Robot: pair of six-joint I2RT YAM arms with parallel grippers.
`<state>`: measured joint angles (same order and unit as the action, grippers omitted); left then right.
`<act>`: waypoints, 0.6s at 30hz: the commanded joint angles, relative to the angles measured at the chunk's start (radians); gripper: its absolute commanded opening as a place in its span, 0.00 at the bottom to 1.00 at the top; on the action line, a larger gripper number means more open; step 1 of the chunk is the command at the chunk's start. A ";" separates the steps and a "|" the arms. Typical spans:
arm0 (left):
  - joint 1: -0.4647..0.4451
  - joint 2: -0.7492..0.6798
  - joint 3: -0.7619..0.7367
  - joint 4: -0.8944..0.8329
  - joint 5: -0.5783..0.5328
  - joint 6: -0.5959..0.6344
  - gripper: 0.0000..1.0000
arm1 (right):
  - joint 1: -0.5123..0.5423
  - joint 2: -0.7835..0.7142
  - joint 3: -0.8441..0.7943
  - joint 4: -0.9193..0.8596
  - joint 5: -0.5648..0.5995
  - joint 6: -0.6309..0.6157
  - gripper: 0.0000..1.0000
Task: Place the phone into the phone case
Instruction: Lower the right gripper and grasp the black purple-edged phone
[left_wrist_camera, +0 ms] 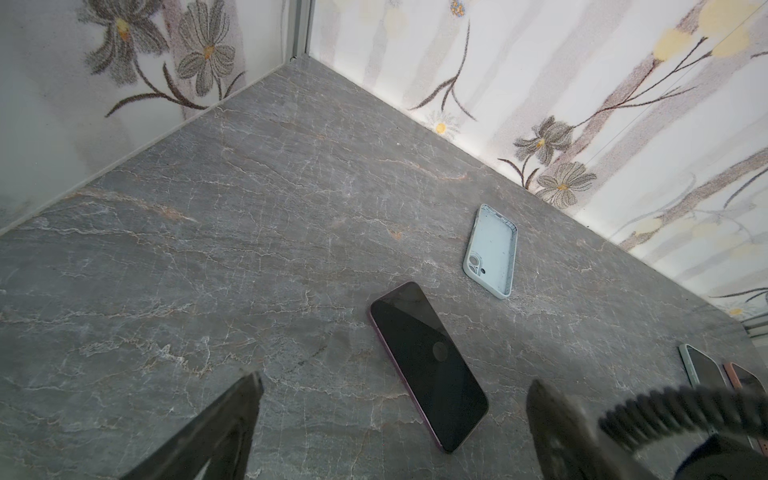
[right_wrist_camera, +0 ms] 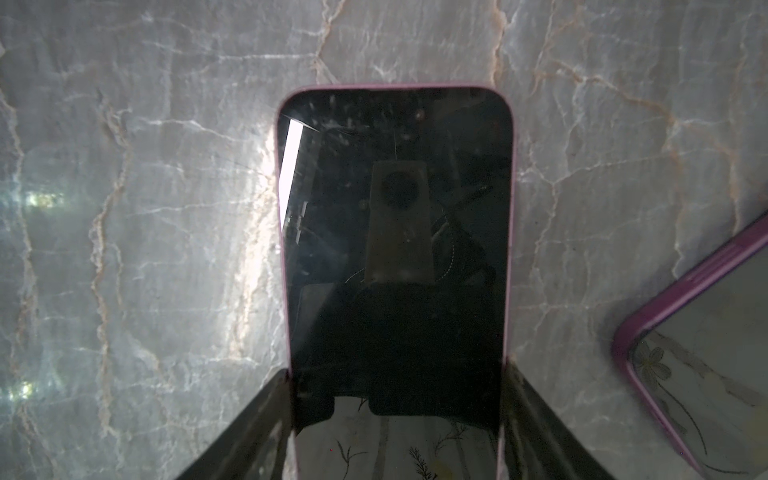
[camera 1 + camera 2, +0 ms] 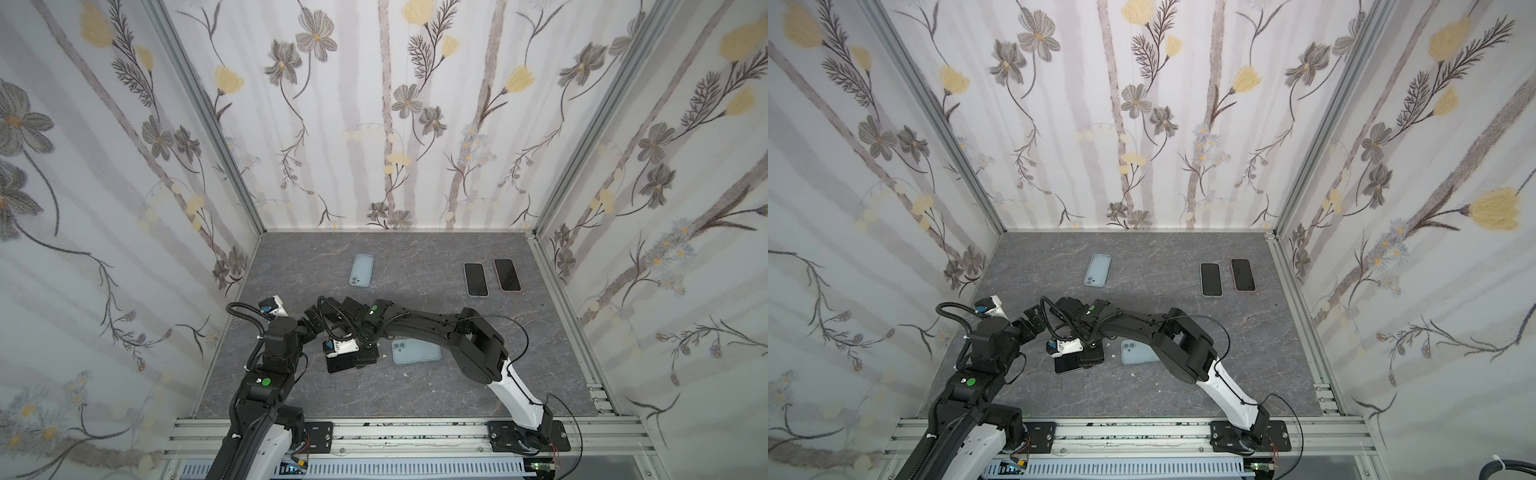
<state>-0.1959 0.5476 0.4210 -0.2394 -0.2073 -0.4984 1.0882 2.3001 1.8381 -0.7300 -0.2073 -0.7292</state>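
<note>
A dark-screened phone (image 2: 395, 232) with a pink rim lies near the front left of the grey table, partly under the wrist camera in both top views (image 3: 337, 365) (image 3: 1064, 365). My right gripper (image 2: 397, 370) has reached across and is shut on it, one finger against each long edge. Whether the phone is lifted I cannot tell. A light blue phone case (image 3: 417, 351) (image 3: 1136, 352) lies open side up just right of that gripper (image 3: 365, 358). My left gripper (image 1: 395, 378) (image 3: 313, 322) stands open and empty, behind the phone.
A second light blue case (image 3: 362, 270) (image 1: 492, 251) lies at the back. Two more phones (image 3: 476, 279) (image 3: 507, 275) lie side by side at the back right. A purple-rimmed phone (image 1: 428, 365) (image 2: 706, 353) lies under the right arm. Papered walls enclose three sides.
</note>
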 commanded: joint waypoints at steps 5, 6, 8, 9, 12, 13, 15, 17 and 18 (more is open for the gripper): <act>-0.004 -0.005 -0.002 0.020 -0.003 -0.011 1.00 | -0.006 -0.025 0.008 -0.016 -0.047 0.045 0.58; -0.003 -0.004 -0.003 0.020 -0.001 -0.011 1.00 | -0.008 -0.027 0.007 -0.014 -0.055 0.053 0.58; -0.003 -0.002 -0.004 0.022 0.005 -0.012 1.00 | -0.010 -0.031 0.005 -0.011 -0.063 0.064 0.58; -0.004 -0.002 -0.005 0.025 0.013 -0.012 1.00 | -0.009 -0.031 0.003 -0.009 -0.064 0.066 0.57; -0.004 0.008 -0.008 0.032 0.042 -0.011 1.00 | -0.011 -0.034 -0.008 0.001 -0.055 0.073 0.57; -0.005 0.013 -0.007 0.035 0.051 -0.009 1.00 | -0.011 -0.039 -0.015 0.008 -0.054 0.073 0.56; -0.004 0.024 -0.006 0.037 0.067 -0.006 1.00 | -0.013 -0.051 -0.033 0.030 -0.053 0.074 0.56; -0.005 0.033 -0.004 0.037 0.078 -0.006 1.00 | -0.015 -0.068 -0.057 0.055 -0.055 0.077 0.55; -0.005 0.035 -0.002 0.035 0.082 -0.006 1.00 | -0.016 -0.076 -0.068 0.068 -0.055 0.080 0.55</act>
<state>-0.2012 0.5770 0.4160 -0.2359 -0.1516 -0.4988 1.0748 2.2543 1.7874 -0.7158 -0.2379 -0.6601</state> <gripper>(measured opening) 0.999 0.694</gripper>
